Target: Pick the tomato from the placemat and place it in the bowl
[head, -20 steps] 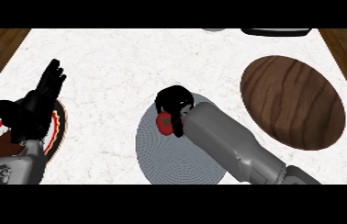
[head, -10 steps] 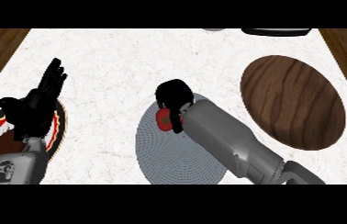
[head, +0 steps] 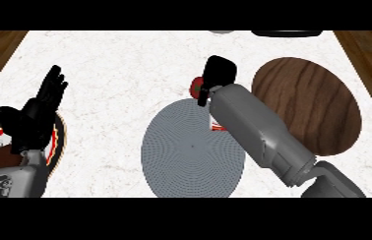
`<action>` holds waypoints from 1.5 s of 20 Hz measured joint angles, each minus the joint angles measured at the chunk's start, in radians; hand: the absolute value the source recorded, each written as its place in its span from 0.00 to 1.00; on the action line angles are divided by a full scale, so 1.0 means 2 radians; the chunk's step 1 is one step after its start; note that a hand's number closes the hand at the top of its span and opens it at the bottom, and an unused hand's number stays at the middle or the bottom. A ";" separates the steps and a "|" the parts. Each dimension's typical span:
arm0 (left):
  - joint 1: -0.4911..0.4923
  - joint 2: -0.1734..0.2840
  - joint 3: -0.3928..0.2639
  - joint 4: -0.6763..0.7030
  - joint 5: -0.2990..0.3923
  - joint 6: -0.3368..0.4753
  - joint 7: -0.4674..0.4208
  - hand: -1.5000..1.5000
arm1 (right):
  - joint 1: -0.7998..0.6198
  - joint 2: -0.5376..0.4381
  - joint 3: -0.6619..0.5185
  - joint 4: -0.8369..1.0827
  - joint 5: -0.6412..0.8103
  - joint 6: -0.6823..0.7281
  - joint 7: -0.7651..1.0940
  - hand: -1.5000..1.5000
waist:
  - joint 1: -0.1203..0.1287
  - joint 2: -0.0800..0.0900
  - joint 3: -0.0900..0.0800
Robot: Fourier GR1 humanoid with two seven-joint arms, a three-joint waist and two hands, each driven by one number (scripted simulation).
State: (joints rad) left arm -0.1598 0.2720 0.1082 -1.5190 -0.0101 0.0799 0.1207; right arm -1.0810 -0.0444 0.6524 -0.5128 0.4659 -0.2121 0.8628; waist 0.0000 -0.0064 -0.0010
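The tomato (head: 195,87) sits in the right hand (head: 218,75), whose black fingers curl round it so that only its red left side shows. It hangs just beyond the far edge of the grey placemat (head: 190,150), over the white bench (head: 123,62), apart from the mat's surface as far as can be judged.

A tomato is likely light, smooth-skinned and soft under pressure, so it could slip or bruise. The hold looks best kept across its widest part, with fingers and thumb on opposite sides, as it seems to be now.

Right of the placemat lies a dark wooden round (head: 312,104), seemingly a flat board, not the bowl the task means. A small red-and-white scrap (head: 217,127) shows at the forearm's edge, over the placemat.

Well left of the placemat, the left hand (head: 40,111) rests open, fingers up, above an orange-rimmed plate (head: 58,140).
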 measured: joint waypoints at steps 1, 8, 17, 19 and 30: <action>0.002 0.003 0.002 -0.001 0.001 -0.002 0.000 0.50 | -0.012 0.000 0.001 -0.001 0.010 -0.010 0.027 1.00 | -0.001 -0.001 0.000; 0.006 0.008 0.012 0.000 0.006 -0.003 0.009 0.50 | -0.100 -0.031 0.015 -0.018 0.096 -0.045 0.113 1.00 | -0.013 -0.008 0.000; 0.026 0.009 0.016 -0.013 0.006 -0.004 0.007 0.50 | -0.117 -0.085 -0.010 -0.087 0.155 -0.051 0.154 1.00 | -0.023 -0.010 0.001; 0.028 0.006 0.016 -0.017 0.007 -0.004 0.008 0.50 | -0.106 -0.107 -0.025 -0.106 0.159 -0.055 0.151 1.00 | -0.023 -0.009 0.001; 0.028 0.005 0.018 -0.022 0.005 -0.007 0.001 0.50 | 0.056 -0.207 -0.105 -0.228 0.166 -0.102 0.106 1.00 | -0.015 -0.002 0.001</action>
State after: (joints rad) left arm -0.1041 0.2812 0.1447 -1.5639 0.0008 0.0667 0.1221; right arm -0.9686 -0.4576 0.4420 -0.9684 0.7975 -0.4164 1.0754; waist -0.0304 -0.0100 0.0004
